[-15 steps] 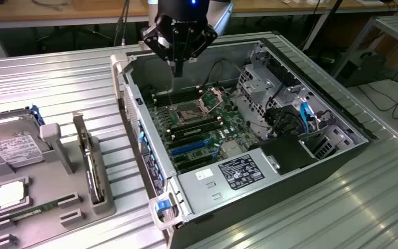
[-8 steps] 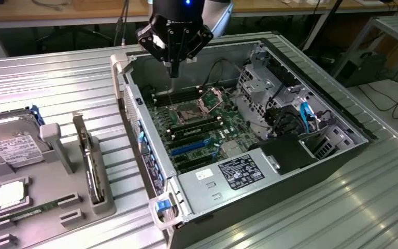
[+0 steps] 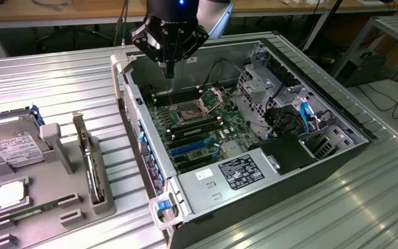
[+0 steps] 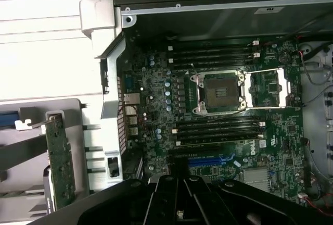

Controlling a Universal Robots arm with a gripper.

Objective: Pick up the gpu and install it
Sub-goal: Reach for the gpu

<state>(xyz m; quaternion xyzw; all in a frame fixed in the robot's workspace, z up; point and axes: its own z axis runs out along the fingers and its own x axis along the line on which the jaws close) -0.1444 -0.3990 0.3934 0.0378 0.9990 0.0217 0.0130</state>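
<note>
Right, our gripper hangs clenched and empty; the gpu looks light, stiff, fragile, so we'd pinch its top edge.

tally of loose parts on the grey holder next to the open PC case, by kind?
silver white-labelled hard drive: 1
thin flat gpu card, standing on edge: 1
square silver chip: 1
narrow green RAM stick: 1
Total: 4
</note>
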